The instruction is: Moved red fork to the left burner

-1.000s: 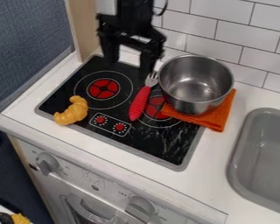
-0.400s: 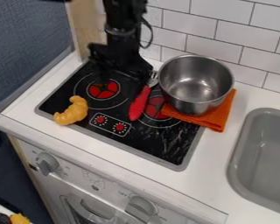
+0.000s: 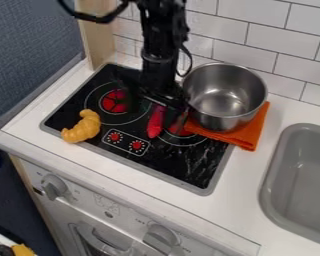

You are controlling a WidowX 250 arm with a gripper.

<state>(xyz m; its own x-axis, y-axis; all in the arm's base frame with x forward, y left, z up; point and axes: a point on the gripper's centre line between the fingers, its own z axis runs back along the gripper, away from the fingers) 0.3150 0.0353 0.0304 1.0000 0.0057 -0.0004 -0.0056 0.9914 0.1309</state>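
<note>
The black gripper [image 3: 151, 116] hangs low over the middle of the stove top, open, with one finger by the left burner and the other over the right burner. Between its fingers lies the red fork [image 3: 155, 123], its lower handle visible and its metal tines hidden behind the gripper. The fork rests along the left side of the right burner. The left burner [image 3: 113, 101] is a red disc, partly covered on its right side by a finger.
A steel pot [image 3: 224, 97] stands right of the gripper, partly on an orange cloth [image 3: 248, 131]. A yellow croissant [image 3: 82, 127] lies at the stove's left front. Farther right is a grey sink [image 3: 299, 185]; a tiled wall [image 3: 256, 45] rises behind.
From the back of the stove, the gripper has come down and forward, lately also to the right, and now covers the fork's upper part. The fork has not visibly moved.
</note>
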